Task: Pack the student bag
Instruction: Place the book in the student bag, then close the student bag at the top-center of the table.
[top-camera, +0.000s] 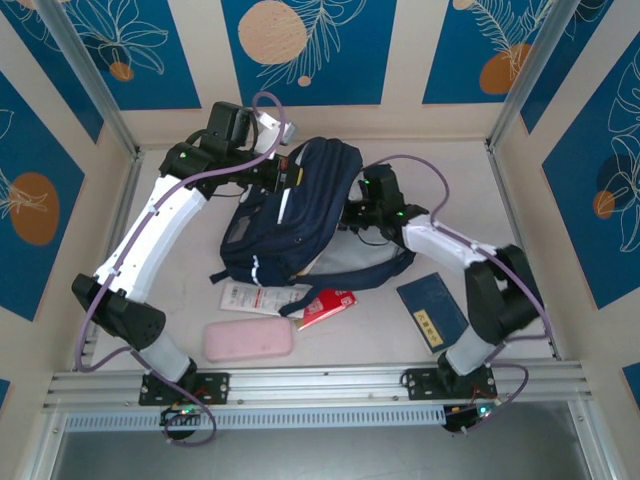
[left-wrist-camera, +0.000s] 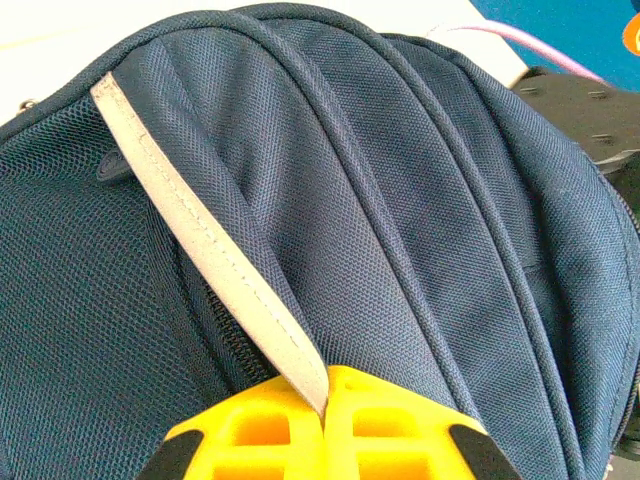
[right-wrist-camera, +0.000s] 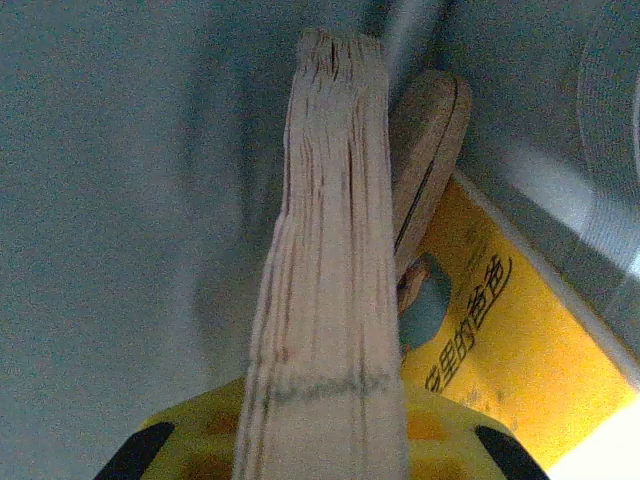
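The student bag (top-camera: 290, 215), a navy backpack, lies in the middle of the table with its top toward the back. My left gripper (top-camera: 285, 175) is at the bag's upper edge; in the left wrist view it (left-wrist-camera: 325, 400) is shut on the end of a white reflective stripe (left-wrist-camera: 200, 235) of the bag (left-wrist-camera: 430, 230). My right gripper (top-camera: 350, 213) reaches into the bag's right side. In the right wrist view it (right-wrist-camera: 325, 440) is shut on a thin book (right-wrist-camera: 330, 300), page edges up, inside the grey lining (right-wrist-camera: 120, 200). A yellow book (right-wrist-camera: 500, 320) lies beside it.
In front of the bag lie a pink pencil case (top-camera: 248, 340), a white printed packet (top-camera: 262, 297) and a red booklet (top-camera: 328, 305). A navy notebook (top-camera: 432, 308) with a yellow label sits at front right. Walls enclose the table on three sides.
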